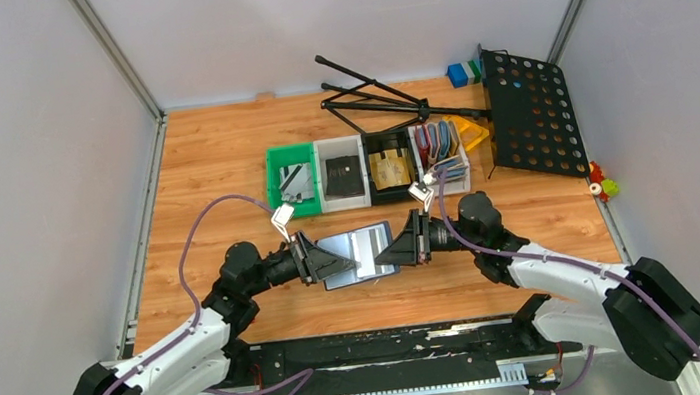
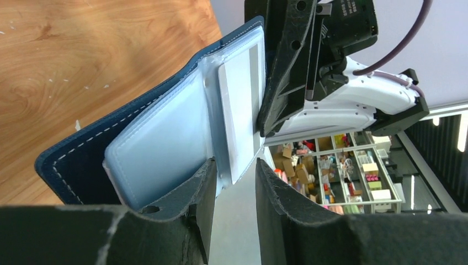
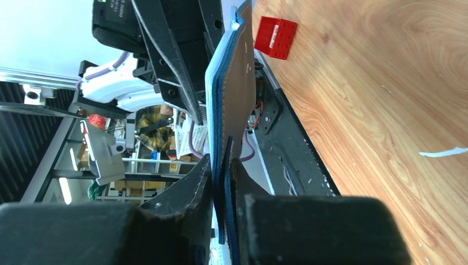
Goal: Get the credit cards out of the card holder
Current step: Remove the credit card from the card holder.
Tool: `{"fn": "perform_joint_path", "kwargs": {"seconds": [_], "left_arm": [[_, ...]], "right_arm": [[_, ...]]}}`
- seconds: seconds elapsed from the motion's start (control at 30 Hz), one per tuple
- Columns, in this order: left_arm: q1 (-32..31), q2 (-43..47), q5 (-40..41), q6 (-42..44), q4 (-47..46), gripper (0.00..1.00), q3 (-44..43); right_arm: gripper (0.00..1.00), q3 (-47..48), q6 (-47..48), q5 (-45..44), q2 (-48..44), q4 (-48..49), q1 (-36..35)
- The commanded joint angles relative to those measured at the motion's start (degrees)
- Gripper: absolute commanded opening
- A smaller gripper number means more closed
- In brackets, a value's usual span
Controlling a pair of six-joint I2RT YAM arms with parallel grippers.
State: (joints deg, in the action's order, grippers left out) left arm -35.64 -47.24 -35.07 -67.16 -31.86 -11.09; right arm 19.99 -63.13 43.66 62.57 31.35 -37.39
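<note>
The navy card holder (image 1: 336, 249) is held open above the table between my two grippers. Its pale blue pockets face the left wrist camera (image 2: 160, 143). A silver-grey credit card (image 2: 240, 105) with a stripe sticks partly out of a pocket; it also shows in the top view (image 1: 371, 249). My left gripper (image 2: 235, 174) is open, its jaws on either side of the card's lower corner with a gap. My right gripper (image 3: 222, 168) is shut on the card holder's edge (image 3: 242, 83). In the top view the left gripper (image 1: 326, 261) and right gripper (image 1: 400, 244) face each other.
Behind stand a green bin (image 1: 274, 171), a white bin (image 1: 338, 145), a black bin (image 1: 386, 139) and a tray of upright holders (image 1: 440, 146). A black music stand (image 1: 527, 110) lies at the back right. A red brick (image 3: 275, 37) lies on the wood.
</note>
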Motion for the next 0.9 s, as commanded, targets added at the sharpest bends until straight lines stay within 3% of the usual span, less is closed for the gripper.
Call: {"fn": "perform_joint_path", "kwargs": {"seconds": [0.0, 0.27, 0.43, 0.67, 0.87], "left_arm": [[-0.1, -1.1, 0.0, -3.4, -7.8, 0.38, 0.9], [-0.1, -5.4, -2.1, -9.5, -20.4, 0.31, 2.4], [-0.2, -7.3, -2.4, -12.3, -26.5, 0.21, 3.3], [-0.1, -5.8, -2.0, -11.7, -24.8, 0.12, 3.5], [-0.1, -6.5, -2.6, -11.1, -24.7, 0.14, 2.8]], "right_arm": [[0.0, 0.9, -3.4, 1.7, 0.5, 10.2, -0.7], [0.0, 0.6, -3.4, 1.4, 1.2, 10.7, -1.4], [0.0, 0.8, -1.7, 0.9, 1.7, 8.1, -1.4], [0.0, 1.1, 1.5, -0.1, 2.2, 3.3, -1.4], [0.0, 2.9, 4.0, -0.4, 3.0, 1.0, -3.2]]}}
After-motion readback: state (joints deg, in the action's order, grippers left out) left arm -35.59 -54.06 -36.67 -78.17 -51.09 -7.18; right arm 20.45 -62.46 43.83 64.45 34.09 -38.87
